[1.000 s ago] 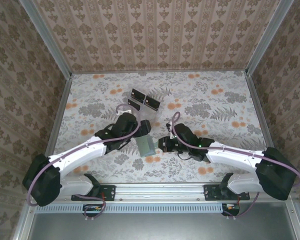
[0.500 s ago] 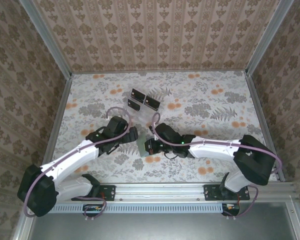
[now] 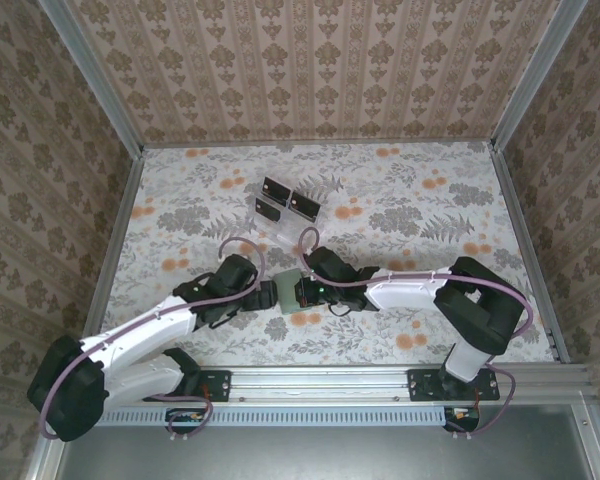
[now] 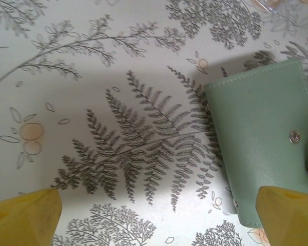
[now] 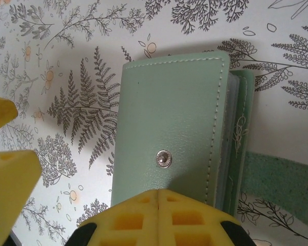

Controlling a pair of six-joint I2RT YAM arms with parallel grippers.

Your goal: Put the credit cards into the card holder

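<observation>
Matte grey-green card holder on the floral surface, flanked by left gripper, jaws spread wide, and right gripper, jaws pressed together at its edge. Could skid if nudged unbraced; thin black credit cards close together.

From above, the holder is partly covered between the left tool and right tool; the cards' marks are too small to read. At the left wrist, the picture's right edge cuts the holder and a finger hides its corner. At the right wrist, the closed tool covers its near edge, and its strap runs off-frame
</observation>
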